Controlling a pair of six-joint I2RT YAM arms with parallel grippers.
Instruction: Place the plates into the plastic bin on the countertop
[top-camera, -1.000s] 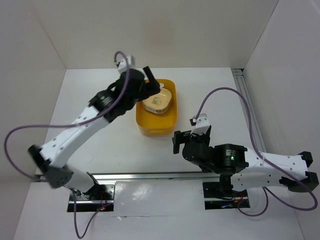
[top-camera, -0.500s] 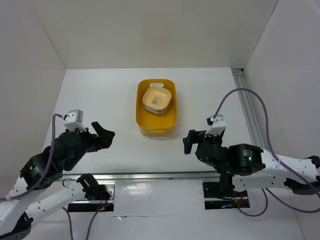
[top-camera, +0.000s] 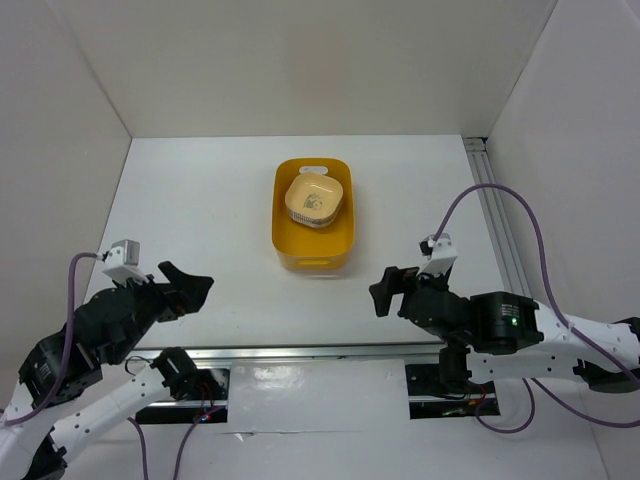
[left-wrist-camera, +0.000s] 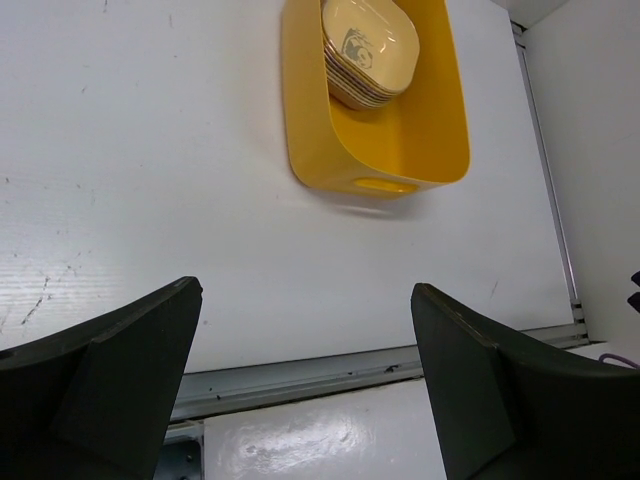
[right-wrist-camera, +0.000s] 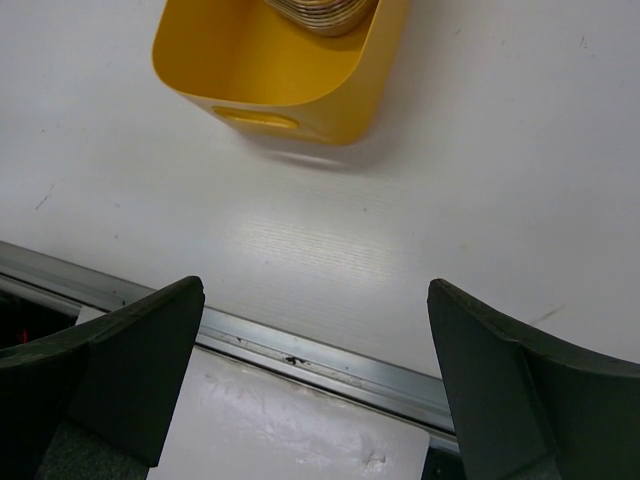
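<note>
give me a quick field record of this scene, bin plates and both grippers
bin: yellow, on the countertop, mid-table
plates: stacked in the bin's far end, cream one on top
plates outside bin: none in view
left gripper: open, empty, low near its base, apart from the bin
right gripper: open, empty, near its base, apart from the bin
task: looks done
</note>
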